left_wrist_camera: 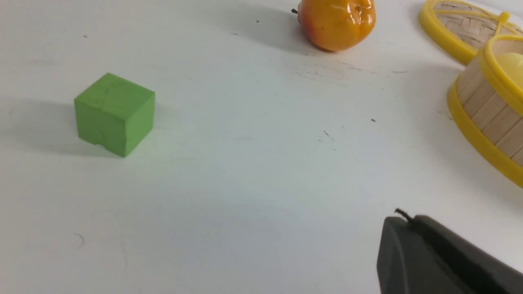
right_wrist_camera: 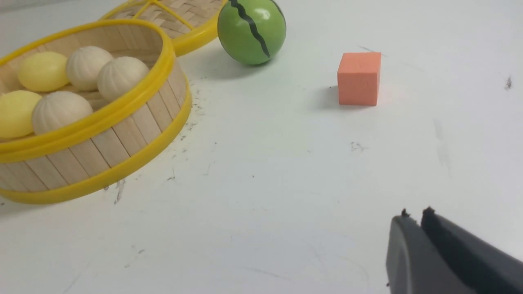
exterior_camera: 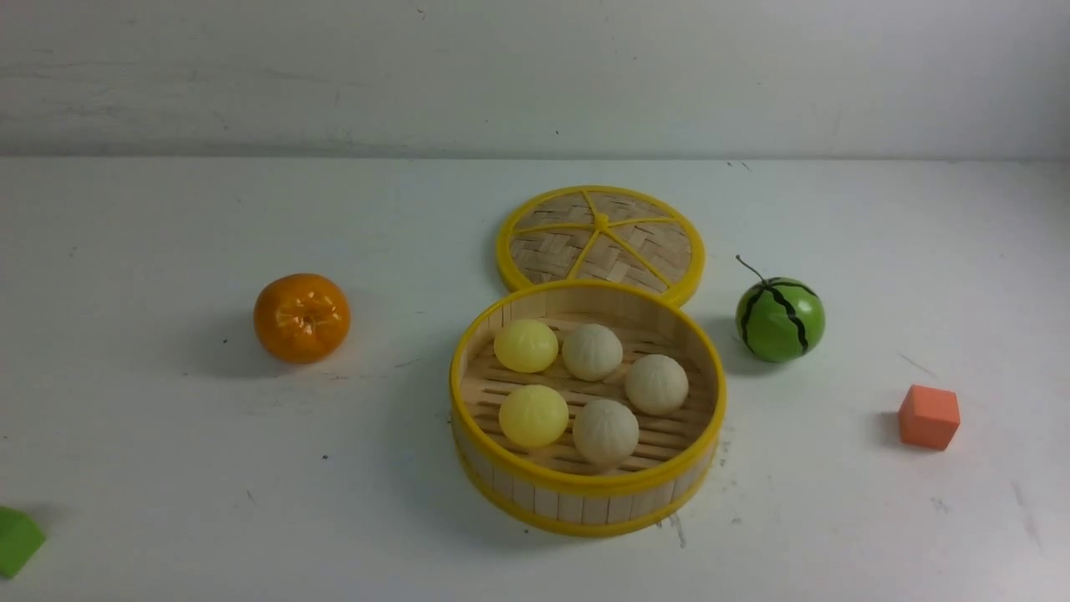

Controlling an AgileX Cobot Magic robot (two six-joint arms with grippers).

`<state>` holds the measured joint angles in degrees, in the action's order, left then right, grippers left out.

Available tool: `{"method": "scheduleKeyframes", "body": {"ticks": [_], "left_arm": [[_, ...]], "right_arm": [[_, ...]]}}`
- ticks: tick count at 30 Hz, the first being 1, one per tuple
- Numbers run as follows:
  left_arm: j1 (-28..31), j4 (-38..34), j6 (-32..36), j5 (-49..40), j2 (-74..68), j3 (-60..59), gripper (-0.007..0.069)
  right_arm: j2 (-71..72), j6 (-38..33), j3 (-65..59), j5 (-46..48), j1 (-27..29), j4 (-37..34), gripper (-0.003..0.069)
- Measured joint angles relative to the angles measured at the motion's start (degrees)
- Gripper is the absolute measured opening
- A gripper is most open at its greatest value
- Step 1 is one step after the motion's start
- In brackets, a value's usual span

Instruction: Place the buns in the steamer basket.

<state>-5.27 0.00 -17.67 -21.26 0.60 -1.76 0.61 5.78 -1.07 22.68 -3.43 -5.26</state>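
The steamer basket [exterior_camera: 585,483] stands in the middle of the table. Inside it lie two smooth pale yellow buns [exterior_camera: 526,345] [exterior_camera: 533,415] and three cream pleated buns [exterior_camera: 592,352] [exterior_camera: 657,384] [exterior_camera: 605,431]. The front view shows neither arm. In the left wrist view my left gripper [left_wrist_camera: 408,218] is shut and empty above bare table, with the basket wall [left_wrist_camera: 486,102] off to one side. My right gripper [right_wrist_camera: 414,214] has its jaws together with nothing between them. It hangs over bare table, well away from the basket [right_wrist_camera: 102,118] and the buns [right_wrist_camera: 59,110].
The flat woven lid [exterior_camera: 600,242] lies just behind the basket. An orange-coloured fruit sits to the left and a watermelon ball [exterior_camera: 780,319] to the right. An orange cube [exterior_camera: 929,416] is at the right, and a green block [exterior_camera: 17,539] at the front left edge.
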Motion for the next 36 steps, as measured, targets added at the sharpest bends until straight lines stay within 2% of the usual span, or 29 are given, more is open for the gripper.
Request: {"method": "scheduleKeyframes", "body": {"ticks": [36], "left_arm": [[0.0,0.0,-0.2,0.11,0.0,0.0,-0.0013]], "right_arm": [[0.0,0.0,0.02,0.0,0.0,0.02,0.0089]]}}
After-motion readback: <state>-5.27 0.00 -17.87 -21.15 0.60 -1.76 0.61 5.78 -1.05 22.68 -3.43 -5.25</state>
